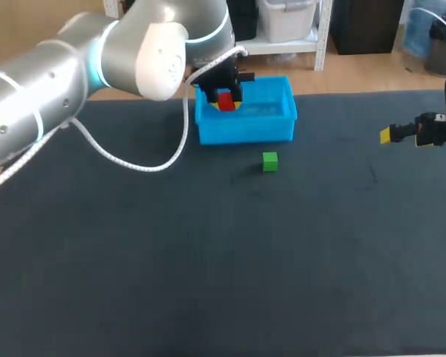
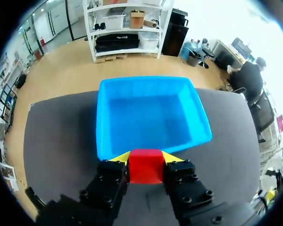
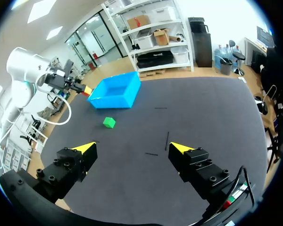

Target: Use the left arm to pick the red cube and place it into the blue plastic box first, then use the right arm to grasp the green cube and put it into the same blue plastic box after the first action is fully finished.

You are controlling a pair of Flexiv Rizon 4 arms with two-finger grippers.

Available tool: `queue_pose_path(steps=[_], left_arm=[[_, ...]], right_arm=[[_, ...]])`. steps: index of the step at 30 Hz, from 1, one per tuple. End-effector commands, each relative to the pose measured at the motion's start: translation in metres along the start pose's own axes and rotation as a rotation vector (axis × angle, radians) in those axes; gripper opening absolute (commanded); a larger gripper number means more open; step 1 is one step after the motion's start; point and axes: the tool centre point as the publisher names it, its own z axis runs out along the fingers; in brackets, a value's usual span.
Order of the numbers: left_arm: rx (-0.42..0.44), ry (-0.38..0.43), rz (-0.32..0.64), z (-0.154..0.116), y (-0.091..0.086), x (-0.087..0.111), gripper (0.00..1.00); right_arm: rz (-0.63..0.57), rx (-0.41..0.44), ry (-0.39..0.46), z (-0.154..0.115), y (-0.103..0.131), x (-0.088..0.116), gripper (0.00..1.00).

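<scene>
Bench (image 1: pixel 208 282): covered with a dark mat, it carries the box and the green cube.
Left arm (image 1: pixel 74 67): comes in from the left and reaches to the box.
Blue plastic box (image 1: pixel 245 128): stands at the far side of the bench, open side up.
Right hand (image 3: pixel 133 149): fingers wide apart and holding nothing, at the right side of the bench, well apart from the box.
Left hand (image 2: pixel 146 159): both yellow tips press on the red cube from two sides.
Red cube (image 2: pixel 145 167): in the left hand, over the left part of the box.
Green cube (image 1: pixel 270 161): lies on the bench, near the front wall of the box.
</scene>
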Motion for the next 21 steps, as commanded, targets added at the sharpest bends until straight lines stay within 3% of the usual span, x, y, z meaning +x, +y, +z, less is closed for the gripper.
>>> queue_pose_path(steps=[1, 10, 21], left_arm=[[-0.009, 0.014, -0.006, 0.015, -0.004, -0.031, 0.0], [-0.031, 0.009, -0.022, 0.026, -0.001, -0.047, 0.0], [-0.053, 0.04, -0.035, 0.045, 0.006, -0.049, 0.0]], right_arm=[[0.0, 0.001, 0.0, 0.0, 0.0, 0.0, 1.0], [0.0, 0.001, 0.0, 0.0, 0.0, 0.0, 1.0], [0.0, 0.001, 0.0, 0.0, 0.0, 0.0, 1.0]])
